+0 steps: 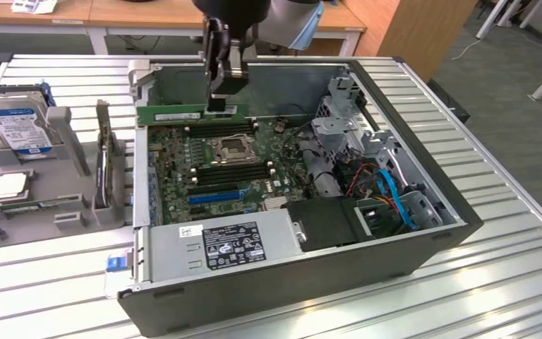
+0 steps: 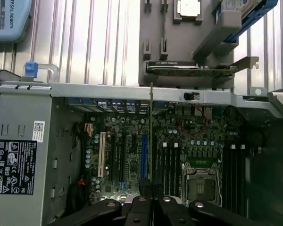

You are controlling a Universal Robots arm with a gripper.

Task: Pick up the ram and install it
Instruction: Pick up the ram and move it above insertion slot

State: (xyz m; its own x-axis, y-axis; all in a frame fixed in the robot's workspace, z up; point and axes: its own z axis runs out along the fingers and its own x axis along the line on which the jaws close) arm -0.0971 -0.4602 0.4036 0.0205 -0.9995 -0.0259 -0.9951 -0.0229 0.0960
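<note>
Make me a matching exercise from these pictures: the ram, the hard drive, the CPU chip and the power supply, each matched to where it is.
1 ram
2 hard drive
3 CPU chip
4 power supply

A lying flat on the grey holder
B held in the gripper above the motherboard
C standing on edge in the grey holder
D inside the case, bearing a black label

Pairs: 1-B, 2-C, 3-A, 4-D

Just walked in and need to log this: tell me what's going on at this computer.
The robot arm's gripper is clamped on the ram, holding it inside the open computer case, above the motherboard. It does not look seated in a slot yet. A hard drive and a CPU sit in the grey holder on the exterior view's left.
</note>
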